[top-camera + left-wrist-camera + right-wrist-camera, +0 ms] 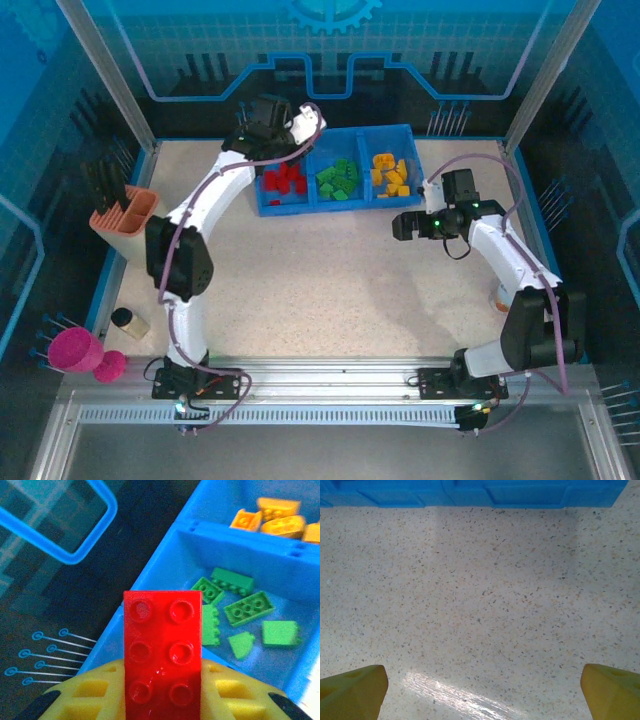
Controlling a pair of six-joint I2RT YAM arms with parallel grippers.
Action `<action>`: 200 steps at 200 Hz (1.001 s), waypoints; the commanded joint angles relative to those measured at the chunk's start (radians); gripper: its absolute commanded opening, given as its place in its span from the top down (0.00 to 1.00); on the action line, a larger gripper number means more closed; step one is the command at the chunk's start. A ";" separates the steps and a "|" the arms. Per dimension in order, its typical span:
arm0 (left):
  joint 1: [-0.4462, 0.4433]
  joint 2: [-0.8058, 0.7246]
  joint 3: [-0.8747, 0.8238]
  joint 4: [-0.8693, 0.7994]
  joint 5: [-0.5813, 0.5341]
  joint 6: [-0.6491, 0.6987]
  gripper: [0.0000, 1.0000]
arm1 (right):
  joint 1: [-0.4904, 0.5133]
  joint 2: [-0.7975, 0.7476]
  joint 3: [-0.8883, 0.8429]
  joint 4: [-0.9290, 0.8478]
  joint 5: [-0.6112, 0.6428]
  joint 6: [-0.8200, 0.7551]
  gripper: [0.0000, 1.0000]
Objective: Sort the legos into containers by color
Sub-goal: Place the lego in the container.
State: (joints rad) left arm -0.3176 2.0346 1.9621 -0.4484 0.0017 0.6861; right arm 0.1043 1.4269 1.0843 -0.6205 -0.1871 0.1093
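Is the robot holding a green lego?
No, the left end effector is clamped on a red lego.

The red lego (162, 650) is glossy moulded plastic, its 6 smooth studs catching light. The blue tray (150, 580) is smooth, faintly shiny plastic; the worktop (480, 605) is speckled, stone-like and mostly matt.

You are looking at a robot test cell in a lab. A speckled tabletop (330, 280) sits inside an aluminium frame (107, 70), walled by blue printed panels (420, 50) with a gear emblem (335, 10) on the far side. A left arm (185, 250) and a right arm (505, 255) are bolted to a slotted metal rail (340, 372) at the near edge.
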 commanded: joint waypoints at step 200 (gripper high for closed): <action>0.138 0.412 0.235 -0.147 0.015 -0.177 0.75 | 0.065 -0.102 -0.012 -0.063 0.135 0.120 0.00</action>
State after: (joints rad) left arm -0.1886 2.4260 2.2131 -0.5800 -0.0322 0.5465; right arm 0.1577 1.3224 1.0782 -0.6659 -0.0631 0.2127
